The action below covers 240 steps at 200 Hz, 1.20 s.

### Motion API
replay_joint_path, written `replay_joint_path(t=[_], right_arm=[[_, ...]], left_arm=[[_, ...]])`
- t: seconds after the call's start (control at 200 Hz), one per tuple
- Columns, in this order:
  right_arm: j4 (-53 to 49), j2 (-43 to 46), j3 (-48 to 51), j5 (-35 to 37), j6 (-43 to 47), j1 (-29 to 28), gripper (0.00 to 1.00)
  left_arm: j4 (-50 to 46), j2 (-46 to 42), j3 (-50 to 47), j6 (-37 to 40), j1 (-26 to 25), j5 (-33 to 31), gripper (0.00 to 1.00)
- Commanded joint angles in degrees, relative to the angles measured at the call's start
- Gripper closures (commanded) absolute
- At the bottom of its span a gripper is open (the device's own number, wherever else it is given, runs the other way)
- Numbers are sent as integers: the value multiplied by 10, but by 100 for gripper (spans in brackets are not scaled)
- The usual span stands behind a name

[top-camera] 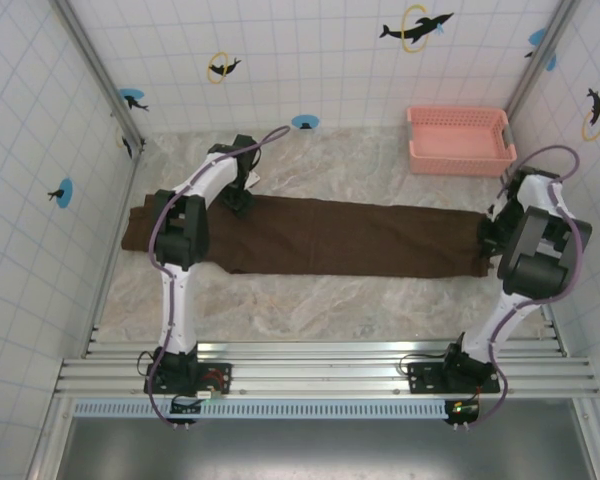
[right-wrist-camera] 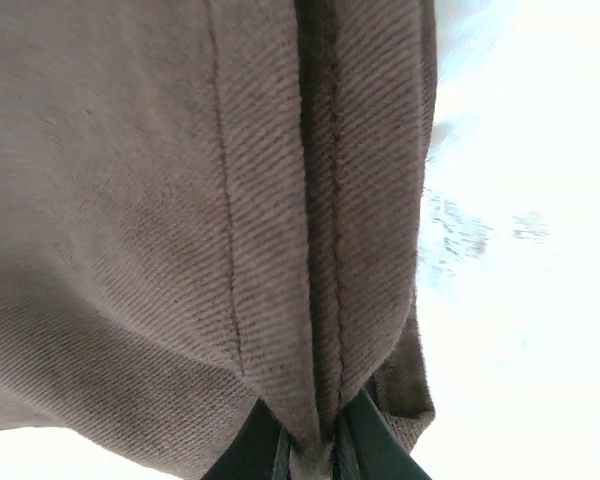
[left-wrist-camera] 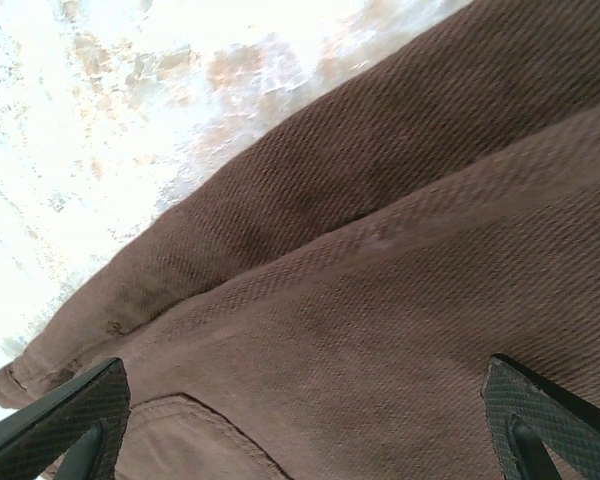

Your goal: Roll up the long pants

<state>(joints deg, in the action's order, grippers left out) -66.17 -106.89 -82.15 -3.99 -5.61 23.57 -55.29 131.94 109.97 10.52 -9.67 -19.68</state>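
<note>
The pants (top-camera: 320, 238) lay flat and long across the middle of the table (top-camera: 310, 300), from 9 o'clock to 3 o'clock, with no roll in them yet. My right gripper (right-wrist-camera: 310, 410) was pinching the cloth at the 3 o'clock end, and my left gripper (left-wrist-camera: 303, 380) was spread wide just over the cloth near the 9 o'clock end. I think the job was only at its start, with all the rolling left to do.
</note>
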Motion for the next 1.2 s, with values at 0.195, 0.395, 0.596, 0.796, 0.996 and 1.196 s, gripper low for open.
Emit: replay_joint_path(t=[0.195, 0.395, 0.596, 0.796, 0.996, 1.196], right_arm=[[-20, 75, -113, -33, 13, 12, 100], [-16, 47, -195, -59, 18, 17, 100], [-3, 31, -260, -124, 14, 20, 100], [46, 65, -197, -227, -23, 5, 100], [105, 96, -132, -250, -49, -45, 100], [121, 141, -149, -251, -77, -68, 100]], left_arm=[[-25, -91, -21, -129, -67, 103, 12], [-26, -115, -15, -188, -169, 181, 9], [-21, -57, 15, -239, -258, 166, 7], [-41, 8, 67, -284, -273, 125, 8], [-56, 50, 80, -290, -272, 87, 7], [-61, 96, 117, -324, -276, 132, 7]])
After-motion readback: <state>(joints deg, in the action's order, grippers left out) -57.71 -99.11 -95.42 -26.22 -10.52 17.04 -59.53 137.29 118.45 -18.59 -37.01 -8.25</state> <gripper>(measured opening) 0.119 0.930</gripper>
